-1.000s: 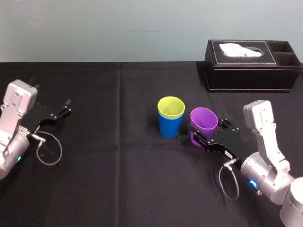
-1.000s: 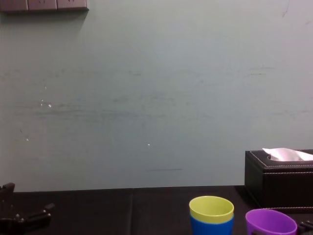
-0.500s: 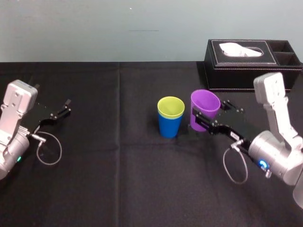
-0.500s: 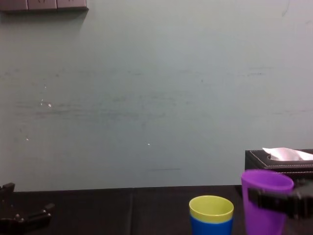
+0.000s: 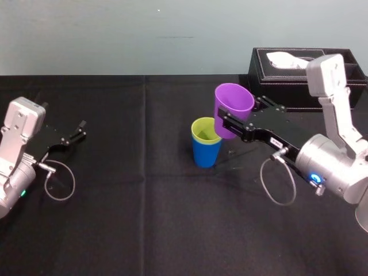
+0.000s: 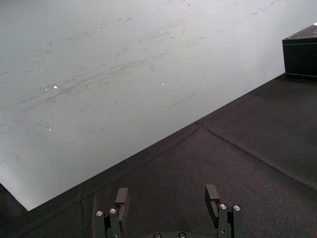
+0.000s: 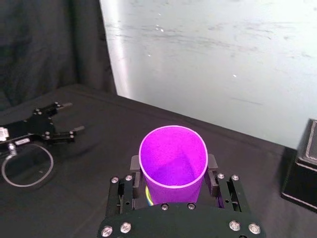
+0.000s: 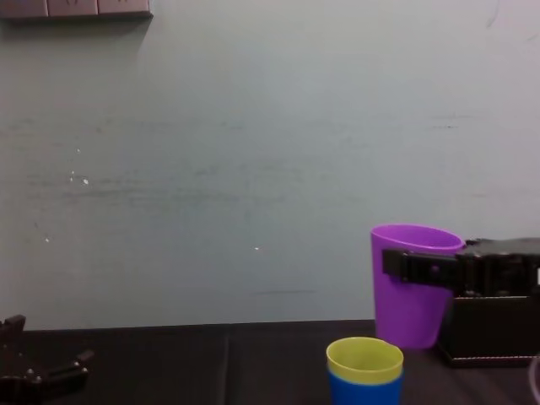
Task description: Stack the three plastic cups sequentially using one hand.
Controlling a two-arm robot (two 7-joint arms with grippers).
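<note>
while the left claw (image 5: pixel 80 130) is parked above the black cloth (image 5: pixel 144 224) far out on the robot's left, its two fingers spread wide with nothing between them, the right claw (image 5: pixel 236 118) hangs in the air over the middle of the table, grasping the purple cup (image 5: pixel 233 106). one black finger presses on each side of the cup's wall, a little below the rim, and the cup's open mouth faces up. in the right wrist view the purple cup (image 7: pixel 173 158) sits square between the two fingers (image 7: pixel 134 166), and its inside is bare.

below this claw and slightly to its left stand the other two cups, already nested: the yellow-green cup (image 5: pixel 202 131) sits inside the blue cup (image 5: pixel 205 154), with only its rim and a short band of wall showing above the blue one. the pair stands upright on the cloth. from the chest view the purple cup (image 8: pixel 409 304) is clear of the cloth and close to upright, its base at about the height of the yellow-green rim (image 8: pixel 364 359) and off to that rim's right. from the head view the held cup overlaps the right edge of the yellow-green mouth; whether the two touch i cannot tell.

behind the right claw, at the far right of the table, stands a black tissue box (image 5: pixel 287 86) with a white tissue poking from its top.
</note>
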